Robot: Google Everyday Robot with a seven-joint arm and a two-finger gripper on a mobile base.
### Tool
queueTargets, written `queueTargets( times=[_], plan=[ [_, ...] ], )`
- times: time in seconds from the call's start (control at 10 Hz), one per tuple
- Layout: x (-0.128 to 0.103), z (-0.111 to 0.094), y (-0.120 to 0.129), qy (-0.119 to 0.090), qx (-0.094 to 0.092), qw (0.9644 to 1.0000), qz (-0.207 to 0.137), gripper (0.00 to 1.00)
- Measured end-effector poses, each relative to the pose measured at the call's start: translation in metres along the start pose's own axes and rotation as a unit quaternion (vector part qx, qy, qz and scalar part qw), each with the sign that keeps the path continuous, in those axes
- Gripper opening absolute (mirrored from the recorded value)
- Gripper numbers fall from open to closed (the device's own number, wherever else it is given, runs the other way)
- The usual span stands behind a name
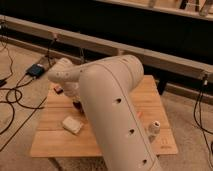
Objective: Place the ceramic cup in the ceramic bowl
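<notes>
One gripper (77, 103) sits at the end of the downward-bent wrist, low over the wooden table (55, 142). Only a dark stub of it shows below the white wrist housing. Clenched, released or grasping something: cannot tell, since the arm blocks it.

The dark reddish patch right at the gripper could be gripper hardware or part of the ceramic bowl; cannot tell which. The ceramic cup cannot be located, because the table's middle next to the gripper is covered by the arm.

The robot arm (112, 110) is bulky and white. It rises from the bottom edge on the right of the gripper, bends at a big rounded joint behind it, then runs left and drops to the wrist.

Just below and left of the gripper, toward the camera, a pale rectangular block (72, 125) lies flat on the table, near but apart. Up and left of the gripper, at the table's far left edge, is a small dark-and-red object (58, 90), too small to identify. Well to the right of the gripper, past the arm, a small whitish bottle-shaped object (154, 128) stands near the table's right edge.

Further left of the gripper, off the table, black cables (15, 97) trail across the floor, with a dark box (36, 70) among them.
</notes>
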Motion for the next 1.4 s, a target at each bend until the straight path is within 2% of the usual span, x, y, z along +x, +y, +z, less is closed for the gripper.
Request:
queueTargets(
  times=[0.6,0.9,1.2,1.4],
  plan=[
    [0.003,-0.002,-0.006,0.007,-0.002,1.0,-0.002,0.8],
    [0.002,-0.011,-0.009,0.004,-0.001,1.0,-0.004,0.8],
    [-0.002,-0.04,-0.012,-0.007,-0.015,0.9999,-0.001,0.8],
    [-0.005,-0.071,-0.026,-0.019,-0.023,0.9995,0.01,0.8]
  ],
)
